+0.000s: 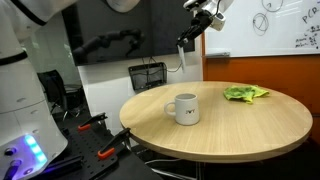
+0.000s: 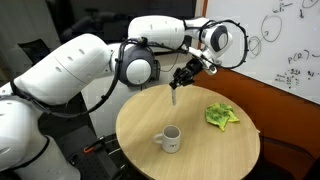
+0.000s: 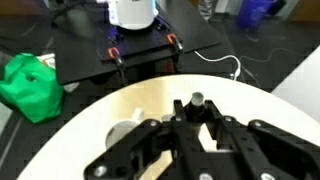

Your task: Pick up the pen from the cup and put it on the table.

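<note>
1. Pinched tight on the top end of the pen [image 2: 175, 96]: the gripper [image 2: 179, 84], high above the table [image 2: 205, 160].
2. Hanging straight down, clear of the cup [image 2: 170, 139] and well above the worktop, close to one edge.
3. In the wrist view, seen end-on between the fingers [image 3: 222, 130], with pale wood-grain top below.
4. Upright near the middle of the worktop in both exterior views, handle to one side; small dark mark on the front, too small to read.
5. Near the worktop's edge, well apart from the cup: a crumpled green cloth [image 1: 245, 93].
6. Behind, a whiteboard [image 2: 285, 50] with circles and handwritten scrawl, none of it legible.
</note>
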Controlling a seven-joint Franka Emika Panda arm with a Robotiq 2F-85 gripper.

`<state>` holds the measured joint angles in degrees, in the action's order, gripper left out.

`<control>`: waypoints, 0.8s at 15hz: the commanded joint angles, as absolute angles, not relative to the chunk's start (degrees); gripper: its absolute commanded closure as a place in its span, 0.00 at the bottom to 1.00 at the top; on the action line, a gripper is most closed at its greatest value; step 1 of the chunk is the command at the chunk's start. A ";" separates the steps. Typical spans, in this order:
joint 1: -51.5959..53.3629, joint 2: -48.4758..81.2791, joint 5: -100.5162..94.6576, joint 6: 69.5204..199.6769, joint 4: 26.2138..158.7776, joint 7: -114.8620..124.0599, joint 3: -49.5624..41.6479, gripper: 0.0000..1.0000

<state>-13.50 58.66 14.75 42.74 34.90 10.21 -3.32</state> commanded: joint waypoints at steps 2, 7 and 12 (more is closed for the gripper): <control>-12.52 57.88 21.65 44.74 41.08 11.04 0.21 0.93; -10.74 61.91 22.73 39.58 48.68 8.87 3.65 0.93; -9.20 63.59 19.95 45.17 52.68 4.99 4.44 0.53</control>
